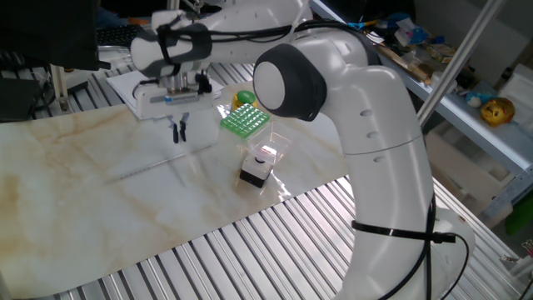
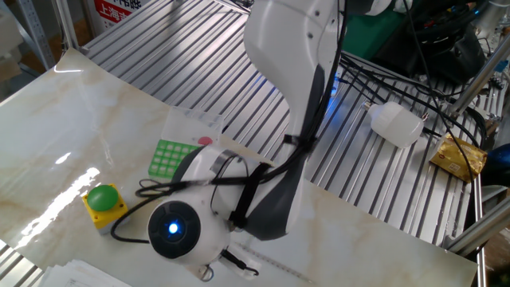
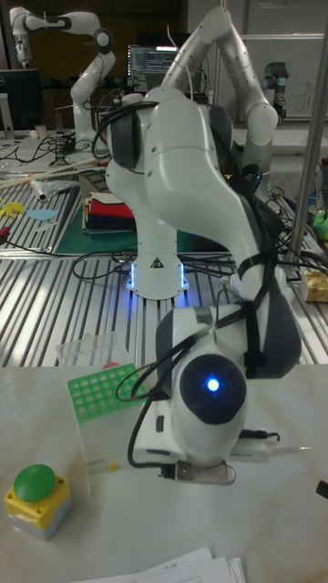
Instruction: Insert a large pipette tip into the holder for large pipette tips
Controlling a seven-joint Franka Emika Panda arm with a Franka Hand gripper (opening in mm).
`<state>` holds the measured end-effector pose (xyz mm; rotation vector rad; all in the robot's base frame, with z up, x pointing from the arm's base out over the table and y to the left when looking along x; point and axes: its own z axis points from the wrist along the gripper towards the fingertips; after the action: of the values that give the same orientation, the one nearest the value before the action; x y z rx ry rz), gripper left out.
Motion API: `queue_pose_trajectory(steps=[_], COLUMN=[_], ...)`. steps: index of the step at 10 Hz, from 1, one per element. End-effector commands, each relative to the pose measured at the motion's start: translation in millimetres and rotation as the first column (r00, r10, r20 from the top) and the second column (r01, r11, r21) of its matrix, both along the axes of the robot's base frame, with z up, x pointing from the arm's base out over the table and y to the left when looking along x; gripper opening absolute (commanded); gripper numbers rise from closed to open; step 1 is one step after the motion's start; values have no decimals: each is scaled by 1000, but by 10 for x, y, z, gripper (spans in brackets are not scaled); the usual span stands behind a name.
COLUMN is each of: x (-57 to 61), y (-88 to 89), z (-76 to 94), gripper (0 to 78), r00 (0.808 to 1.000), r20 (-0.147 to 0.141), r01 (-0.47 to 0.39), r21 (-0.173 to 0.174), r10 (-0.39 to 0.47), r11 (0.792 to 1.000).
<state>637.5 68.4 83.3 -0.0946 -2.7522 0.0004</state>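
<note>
Holes in the green rack (image 1: 245,120) look empty, so the job is not done, and the gripper (image 1: 177,132) hangs over the table (image 1: 75,183) just beside the rack, jaws close together, though I cannot tell if they pinch the see-through tip.

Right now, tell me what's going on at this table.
A single Franka arm is working over the marble tabletop. Its claw hangs above the surface to one side of the green-topped holder for large pipette tips, with the fingers close together. In the tall view a slim clear graduated pipette lies on the table beside the claw. The tip is not yet in the holder.
</note>
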Motion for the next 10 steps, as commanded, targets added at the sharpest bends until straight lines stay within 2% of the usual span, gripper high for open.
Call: queue_pose_trajectory(steps=[1,5,6,10], x=[15,-10,-28,-65], y=[31,7,-10,-95], z=[500,703,802,1123], gripper=[12,12,12,12], r00=[999,996,994,988], r20=[21,76,101,134], r01=[31,45,58,88], r21=[-52,-56,-59,-75], r10=[-29,-41,-52,-77], r11=[998,997,997,993])
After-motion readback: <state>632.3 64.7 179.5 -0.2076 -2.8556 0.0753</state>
